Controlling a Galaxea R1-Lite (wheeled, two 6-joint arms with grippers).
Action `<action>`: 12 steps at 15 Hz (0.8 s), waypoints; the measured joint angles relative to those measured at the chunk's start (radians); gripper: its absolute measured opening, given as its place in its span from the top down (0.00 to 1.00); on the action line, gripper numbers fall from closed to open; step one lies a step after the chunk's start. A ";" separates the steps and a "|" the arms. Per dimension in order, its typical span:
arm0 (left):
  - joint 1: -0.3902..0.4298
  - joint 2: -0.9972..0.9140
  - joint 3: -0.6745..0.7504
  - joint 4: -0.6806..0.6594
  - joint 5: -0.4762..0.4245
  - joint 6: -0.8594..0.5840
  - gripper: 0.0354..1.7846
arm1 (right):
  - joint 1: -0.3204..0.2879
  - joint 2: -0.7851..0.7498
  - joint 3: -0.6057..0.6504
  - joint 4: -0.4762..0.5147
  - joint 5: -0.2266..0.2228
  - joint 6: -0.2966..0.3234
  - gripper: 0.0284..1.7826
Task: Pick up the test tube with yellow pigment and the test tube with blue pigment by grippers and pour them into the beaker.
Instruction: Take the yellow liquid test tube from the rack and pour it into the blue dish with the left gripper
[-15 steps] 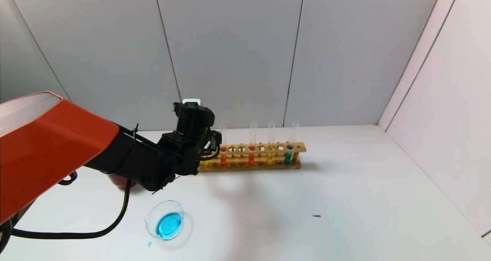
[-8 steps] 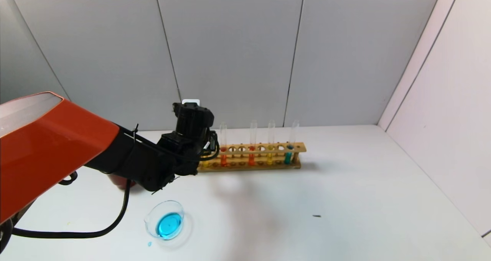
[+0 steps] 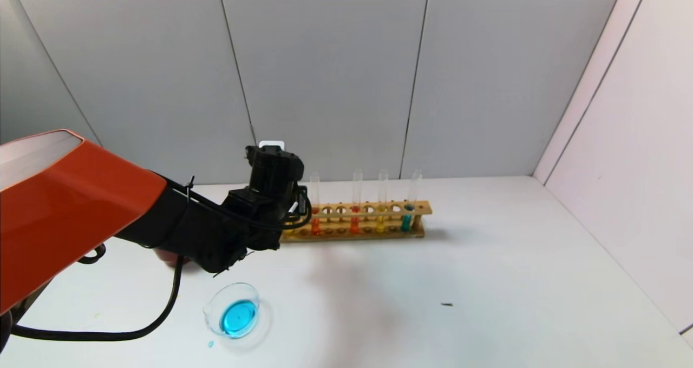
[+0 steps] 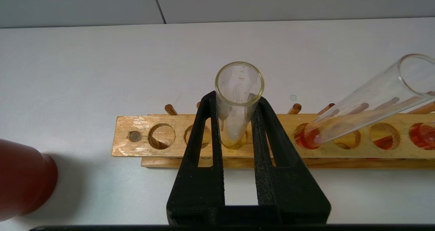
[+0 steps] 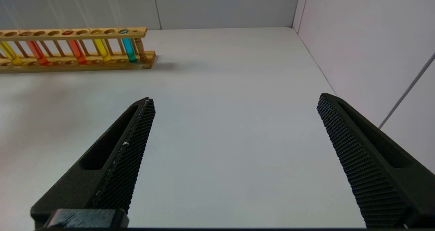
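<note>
Between left claw (image 4: 238,105) fingers — yellow tube (image 4: 238,102).

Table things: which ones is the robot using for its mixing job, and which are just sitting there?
For the job: left gripper shut on yellow tube; blue tube in the rack; beaker.
Just lying about: orange-red tubes; red cup; right gripper, open, idle.
</note>
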 joint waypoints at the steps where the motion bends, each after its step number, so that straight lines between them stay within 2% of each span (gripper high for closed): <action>1: 0.000 -0.002 0.002 0.000 0.000 0.000 0.85 | 0.000 0.000 0.000 0.000 0.000 0.000 0.02; 12: -0.006 -0.059 -0.024 0.033 0.025 0.071 0.85 | 0.000 0.000 0.000 0.000 0.000 0.000 0.02</action>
